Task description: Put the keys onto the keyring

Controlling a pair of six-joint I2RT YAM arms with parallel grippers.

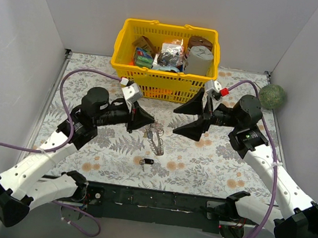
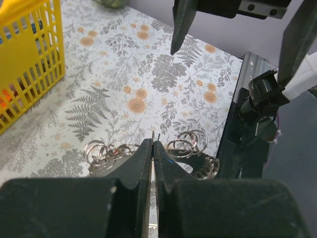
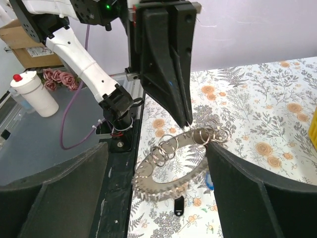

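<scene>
The keyring (image 1: 156, 138) is a toothed metal ring carrying several small split rings (image 3: 168, 144). It hangs tilted, its far edge lifted by my left gripper (image 1: 151, 121). In the left wrist view that gripper (image 2: 153, 142) is shut on a thin wire of the keyring (image 2: 208, 166). My right gripper (image 1: 175, 122) stands open just right of the keyring, touching nothing. In its own view the right gripper (image 3: 157, 146) frames the keyring's toothed rim (image 3: 163, 184). A black key (image 3: 178, 206) lies on the cloth below the rim, also the black key (image 1: 149, 161). A blue key (image 3: 209, 181) peeks out beside my right finger.
A yellow basket (image 1: 122, 61) full of packets stands at the back centre, close behind both grippers; the basket (image 2: 29, 49) shows at the left wrist's left. A green ball (image 1: 272, 96) sits at the back right. The floral cloth (image 1: 218, 162) covers the table.
</scene>
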